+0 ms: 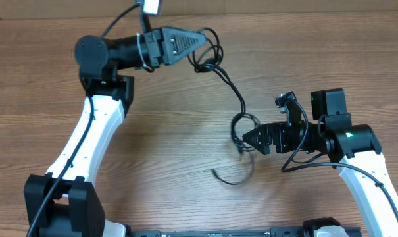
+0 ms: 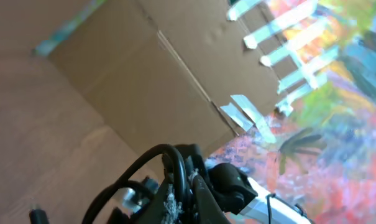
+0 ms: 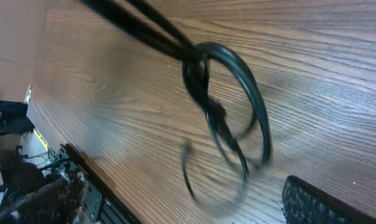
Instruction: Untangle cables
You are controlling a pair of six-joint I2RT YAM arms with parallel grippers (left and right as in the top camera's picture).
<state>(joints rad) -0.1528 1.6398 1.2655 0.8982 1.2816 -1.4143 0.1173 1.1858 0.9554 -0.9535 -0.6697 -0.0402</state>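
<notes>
The cables (image 1: pixel 240 100) are thin black cords hanging over the wooden table. They run from a bunch at the back, down through a knotted loop (image 1: pixel 245 125), to a curved loose tail (image 1: pixel 233 179). My left gripper (image 1: pixel 204 47) is shut on the bunch, and a cord (image 2: pixel 180 180) shows pinched between its fingers. My right gripper (image 1: pixel 246 138) is open and well above the table, its tips close to the cords in the overhead view. In the right wrist view the knotted loop (image 3: pixel 228 118) lies ahead of the wide-apart fingers (image 3: pixel 312 202), with the blurred tail between them.
The wooden table (image 1: pixel 172 131) stretches between the arms. A black rail (image 1: pixel 218 232) lines its front edge. Behind the left gripper stand a cardboard wall (image 2: pixel 113 81) and a colourful poster (image 2: pixel 337 124) with tape strips.
</notes>
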